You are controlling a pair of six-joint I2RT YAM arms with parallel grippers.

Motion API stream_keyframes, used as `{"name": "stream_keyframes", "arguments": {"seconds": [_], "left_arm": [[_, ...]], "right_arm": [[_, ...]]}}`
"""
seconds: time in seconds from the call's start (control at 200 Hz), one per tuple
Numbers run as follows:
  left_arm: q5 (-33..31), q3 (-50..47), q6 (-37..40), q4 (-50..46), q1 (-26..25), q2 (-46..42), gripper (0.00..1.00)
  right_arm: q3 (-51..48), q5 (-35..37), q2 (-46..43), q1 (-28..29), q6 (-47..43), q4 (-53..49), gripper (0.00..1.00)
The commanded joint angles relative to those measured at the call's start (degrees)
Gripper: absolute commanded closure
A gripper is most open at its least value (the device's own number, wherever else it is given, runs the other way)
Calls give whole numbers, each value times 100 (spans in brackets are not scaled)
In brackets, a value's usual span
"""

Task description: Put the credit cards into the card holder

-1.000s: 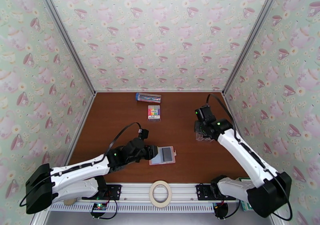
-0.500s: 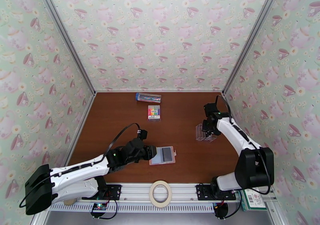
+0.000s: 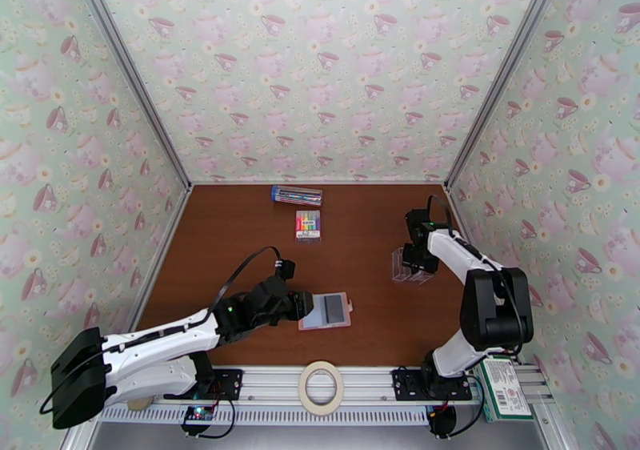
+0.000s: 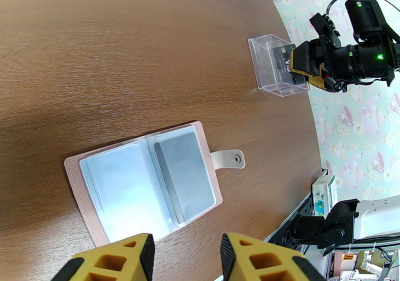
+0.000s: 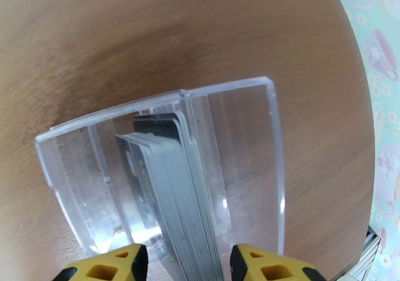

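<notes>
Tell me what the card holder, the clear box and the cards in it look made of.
The card holder looks like matte dusty-pink leather or imitation, with a snap tab; its inner pockets seem glossy greyish plastic film. The clear box is rigid transparent plastic, perhaps acrylic, with glare on its walls. The cards look like thin stiff plastic: even grey edges in a tight stack.

Bare table (image 3: 240,243) between the card holder (image 3: 324,311) and the clear box (image 3: 410,266): wide room to pass. Over the open card holder, free approach from the far and right sides; left edge taken by the left gripper (image 4: 187,257), jaws apart. Inside the box, credit cards (image 5: 170,187) packed upright beside a divider, clear walls close on both flanks, the right gripper (image 5: 185,264) with jaws parted either side of the stack. Far centre blocked by a marker pack (image 3: 308,225) and a pen box (image 3: 297,195).
</notes>
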Motion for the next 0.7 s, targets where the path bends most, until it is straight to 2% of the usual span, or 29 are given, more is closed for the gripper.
{"name": "stream_keyframes", "arguments": {"seconds": [0.0, 0.416, 0.691], "left_arm": [[120, 39, -6, -10, 28, 135, 57], [167, 61, 3, 27, 29, 193, 57], [210, 84, -3, 62, 32, 267, 57]], "right_arm": [[184, 200, 82, -23, -15, 0, 51], [220, 607, 8, -20, 53, -108, 58], [221, 810, -202, -23, 91, -155, 60]]}}
